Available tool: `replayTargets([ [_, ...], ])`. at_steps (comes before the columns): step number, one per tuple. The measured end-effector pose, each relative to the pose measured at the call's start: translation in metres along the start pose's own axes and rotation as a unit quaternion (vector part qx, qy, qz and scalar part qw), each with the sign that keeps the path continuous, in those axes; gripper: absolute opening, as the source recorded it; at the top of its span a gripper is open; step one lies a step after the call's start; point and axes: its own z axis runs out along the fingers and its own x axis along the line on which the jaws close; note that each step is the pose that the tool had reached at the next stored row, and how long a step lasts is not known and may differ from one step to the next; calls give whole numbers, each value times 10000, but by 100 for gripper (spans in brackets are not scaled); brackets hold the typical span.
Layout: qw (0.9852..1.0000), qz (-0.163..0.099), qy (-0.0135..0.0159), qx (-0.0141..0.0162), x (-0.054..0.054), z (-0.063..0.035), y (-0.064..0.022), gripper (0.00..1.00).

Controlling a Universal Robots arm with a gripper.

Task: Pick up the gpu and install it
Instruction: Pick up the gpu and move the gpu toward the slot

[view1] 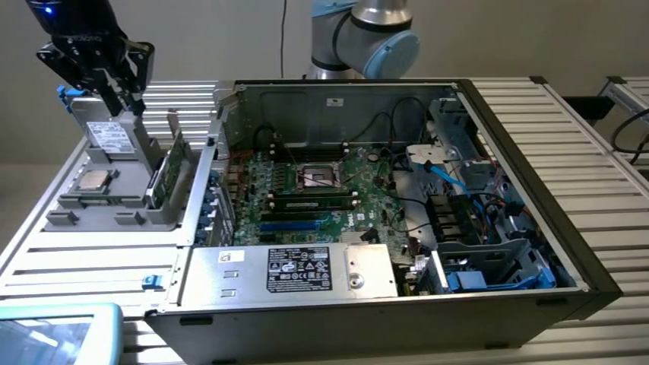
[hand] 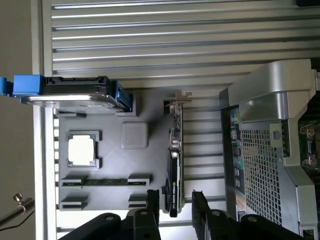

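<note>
Pretty plain setup here, nothing fancy
Ribbed silver metal desk [view1: 81,258] under soft even light, bare beige wall [view1: 203,38] right behind the desk, and a second slatted desk [view1: 631,95] just past the first desk's edge.

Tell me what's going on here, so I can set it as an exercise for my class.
A robot arm is working beside an open computer case. Its open fingers hang above a grey holder next to the case, one on either side of the graphics card, which stands on edge in the holder. The card is not yet gripped or lifted.
</note>
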Motion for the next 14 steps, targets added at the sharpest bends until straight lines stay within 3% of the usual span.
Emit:
replayTargets([
  [14,10000,1,0,0,-56,254,-8,40],
])
